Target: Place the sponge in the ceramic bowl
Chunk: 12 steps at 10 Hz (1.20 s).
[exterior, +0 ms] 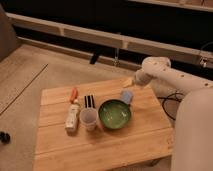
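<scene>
The light blue sponge (127,96) lies on the wooden table (100,145), touching the far right rim of the ceramic bowl (115,114), a glossy green dish near the table's middle. My gripper (129,82) hangs at the end of the white arm, just above and behind the sponge, near the table's far right edge. Nothing shows in the bowl.
A translucent plastic cup (90,119) stands left of the bowl. A white bottle with a pale cap (73,113) lies further left. A small dark striped object (89,101) sits behind the cup. Cables (172,100) trail on the floor right of the table.
</scene>
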Motion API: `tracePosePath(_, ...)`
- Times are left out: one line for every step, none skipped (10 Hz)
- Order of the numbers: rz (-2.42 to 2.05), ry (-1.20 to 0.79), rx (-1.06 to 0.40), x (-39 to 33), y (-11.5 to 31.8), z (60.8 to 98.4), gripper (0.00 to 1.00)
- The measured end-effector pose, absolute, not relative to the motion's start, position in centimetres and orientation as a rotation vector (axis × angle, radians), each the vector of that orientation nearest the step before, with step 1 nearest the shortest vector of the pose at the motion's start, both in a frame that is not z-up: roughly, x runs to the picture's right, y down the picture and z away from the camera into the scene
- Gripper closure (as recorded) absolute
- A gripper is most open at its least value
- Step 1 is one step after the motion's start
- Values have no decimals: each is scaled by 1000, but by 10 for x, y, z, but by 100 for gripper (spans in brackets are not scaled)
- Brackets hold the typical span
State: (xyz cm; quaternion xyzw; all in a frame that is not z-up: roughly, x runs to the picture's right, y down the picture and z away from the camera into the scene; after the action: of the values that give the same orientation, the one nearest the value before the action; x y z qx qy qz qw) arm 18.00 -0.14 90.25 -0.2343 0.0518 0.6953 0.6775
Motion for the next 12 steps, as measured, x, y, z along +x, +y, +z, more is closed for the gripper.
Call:
tracePosePath(1550,151,-544,183,6,912,35)
tracePosePath(1544,173,-556,183,10,919,35)
tracePosePath(1540,203,-576,182,16,930,35)
tracePosePath(1538,222,-591,180,19,938,35)
tracePosePath(1534,232,-603,178,21,944,35)
tracePosePath(1522,237,-621,171,21,953,35)
tracePosePath(1512,242,-637,163,21,959,35)
tracePosePath(1510,250,-649,161,24,964,35)
tracePosePath(1508,263,-662,159,27,968,35)
tracePosePath(1503,288,-679,159,33,973,35)
tracePosePath(1499,307,-690,160,38,975,35)
tracePosePath(1492,336,-702,162,45,979,35)
